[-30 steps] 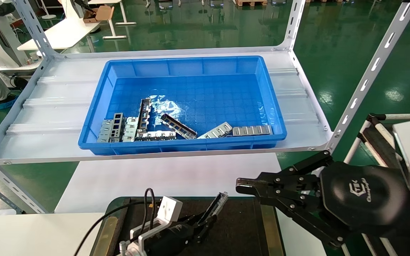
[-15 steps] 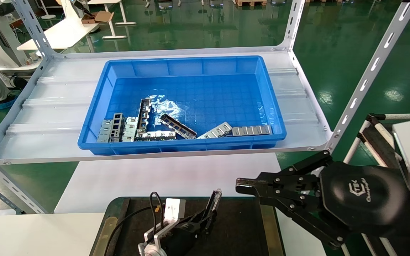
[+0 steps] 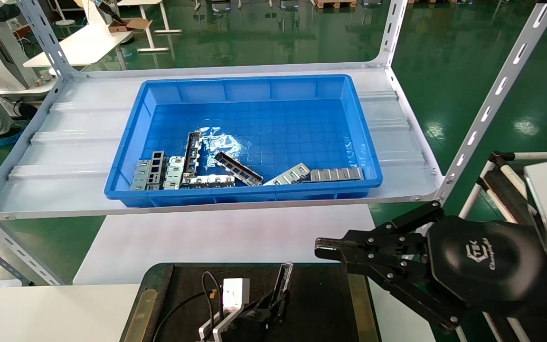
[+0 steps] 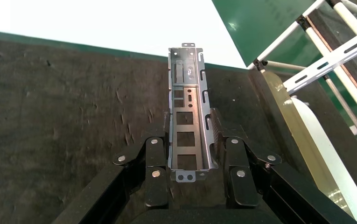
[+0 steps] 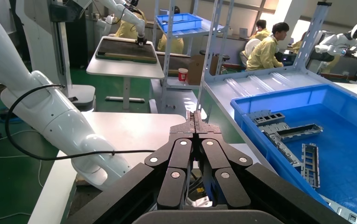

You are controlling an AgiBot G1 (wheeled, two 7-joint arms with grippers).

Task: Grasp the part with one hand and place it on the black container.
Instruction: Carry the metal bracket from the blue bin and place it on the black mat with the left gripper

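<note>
Part: the part [image 4: 188,116] is gripped lengthwise between the two fingers of the left gripper [image 4: 192,156], open side turned toward the wrist camera, square cut-outs seen along its floor. In the head view the part [image 3: 284,281] is held tilted, far end raised, over the black tray.

Left gripper: the left gripper [image 3: 273,304] is seen at the bottom of the head view, low above the tray; its fingers [image 4: 156,158] are clamped against the part's side walls.

Black container: the black container [image 3: 316,304] is laid on the white table [image 3: 216,237], its rough matte surface directly beneath the part; whether the part's lower end is touching it cannot be told. A brass-coloured strip [image 3: 356,304] is seen along its right edge.

Right gripper: the right gripper [image 3: 323,248] is held to the right of the tray, just past its far right corner, well apart from the part, fingers pressed together with nothing between them [image 5: 195,122].

Blue bin: the blue bin [image 3: 254,88] is set on the shelf [image 3: 79,142] beyond the table, more metal pieces [image 3: 197,166] lying along its near side.
</note>
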